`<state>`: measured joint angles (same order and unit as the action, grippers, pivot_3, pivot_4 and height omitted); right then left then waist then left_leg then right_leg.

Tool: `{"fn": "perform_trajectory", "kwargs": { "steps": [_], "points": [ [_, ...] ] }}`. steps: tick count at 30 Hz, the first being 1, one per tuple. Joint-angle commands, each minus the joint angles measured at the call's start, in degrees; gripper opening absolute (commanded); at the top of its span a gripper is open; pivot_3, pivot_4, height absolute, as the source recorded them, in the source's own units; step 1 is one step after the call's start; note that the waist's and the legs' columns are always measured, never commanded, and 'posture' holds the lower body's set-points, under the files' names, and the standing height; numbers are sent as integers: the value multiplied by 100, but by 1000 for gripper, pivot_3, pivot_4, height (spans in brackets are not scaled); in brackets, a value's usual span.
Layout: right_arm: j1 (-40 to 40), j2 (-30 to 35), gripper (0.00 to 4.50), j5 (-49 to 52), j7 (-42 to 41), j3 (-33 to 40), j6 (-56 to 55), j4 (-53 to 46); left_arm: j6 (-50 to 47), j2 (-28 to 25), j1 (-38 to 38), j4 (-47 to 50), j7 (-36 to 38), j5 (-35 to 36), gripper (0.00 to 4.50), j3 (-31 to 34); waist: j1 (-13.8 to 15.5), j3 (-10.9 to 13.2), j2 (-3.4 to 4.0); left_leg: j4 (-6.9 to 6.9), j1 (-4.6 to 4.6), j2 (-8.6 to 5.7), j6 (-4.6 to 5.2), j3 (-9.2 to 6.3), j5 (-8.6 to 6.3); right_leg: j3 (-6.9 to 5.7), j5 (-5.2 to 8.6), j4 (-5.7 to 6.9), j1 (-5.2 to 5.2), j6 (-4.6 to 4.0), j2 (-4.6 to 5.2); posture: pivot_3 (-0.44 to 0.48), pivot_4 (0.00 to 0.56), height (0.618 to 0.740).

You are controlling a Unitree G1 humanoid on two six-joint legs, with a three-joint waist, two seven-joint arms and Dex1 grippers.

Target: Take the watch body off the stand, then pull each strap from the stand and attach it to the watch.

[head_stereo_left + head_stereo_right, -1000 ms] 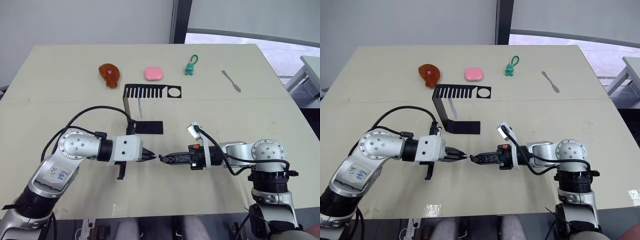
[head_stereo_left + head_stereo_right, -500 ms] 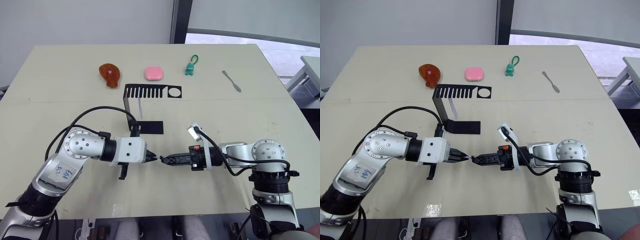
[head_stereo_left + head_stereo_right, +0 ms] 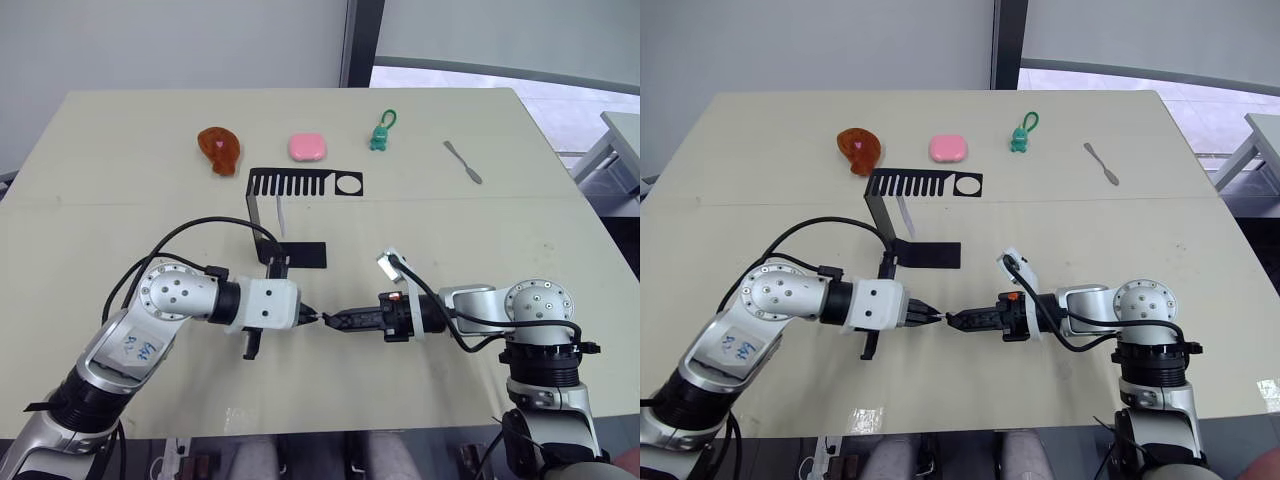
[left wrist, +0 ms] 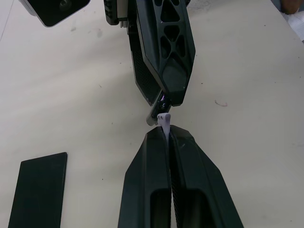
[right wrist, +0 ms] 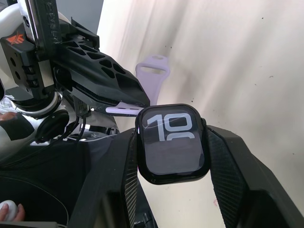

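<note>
1. The right gripper (image 5: 172, 156) is squeezing the watch body (image 5: 173, 142) between its two fingers, one on each side of the case. The dark screen is showing big light digits.
2. The left gripper (image 4: 167, 135) is pinching one strap (image 4: 164, 121) with its fingers pressed tight together. Just a short pale end is sticking out past the tips.
3. The two grippers are pointing at each other, tip to tip, low over the table (image 3: 120, 215). The strap end is sitting right at the edge of the watch body; I cannot tell if it is clicked in.
4. In the right wrist view, the strap's other end, with a slot in it, is poking out behind the left gripper's fingers.
5. The stand (image 3: 290, 186) is standing on the table just beyond the left gripper. Another strap (image 3: 280, 219) is hanging from its comb bar.
6. Far past both grippers, a brown thing (image 3: 218, 148), a pink thing (image 3: 306, 147), a green keychain figure (image 3: 381, 133) and a grey tool (image 3: 462, 161) are lying in a row.
</note>
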<state>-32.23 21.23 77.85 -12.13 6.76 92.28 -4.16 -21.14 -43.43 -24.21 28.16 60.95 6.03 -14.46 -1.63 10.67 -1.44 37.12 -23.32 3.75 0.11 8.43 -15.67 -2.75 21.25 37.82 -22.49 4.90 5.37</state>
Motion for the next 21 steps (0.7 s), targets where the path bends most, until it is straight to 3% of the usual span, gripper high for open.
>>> {"fn": "perform_trajectory", "kwargs": {
  "steps": [1, 21],
  "points": [
    [-54, -132, 1597, 333, -129, -135, 22, -247, 155, 153, -21, 110, -43, 24, 0, -157, 2, 0, 0, 0, 0, 0, 0, 0, 0, 0, 0, 0, 0, 0, 0, 0, 150, 740],
    [-83, -160, 1597, 301, -187, -227, 22, -243, 171, 334, -8, 93, -88, -203, 0, -247, 1, 0, 0, 1, 0, 0, 0, 0, 0, 0, 0, 1, 0, 0, 0, 0, 150, 740]
  ]
}}
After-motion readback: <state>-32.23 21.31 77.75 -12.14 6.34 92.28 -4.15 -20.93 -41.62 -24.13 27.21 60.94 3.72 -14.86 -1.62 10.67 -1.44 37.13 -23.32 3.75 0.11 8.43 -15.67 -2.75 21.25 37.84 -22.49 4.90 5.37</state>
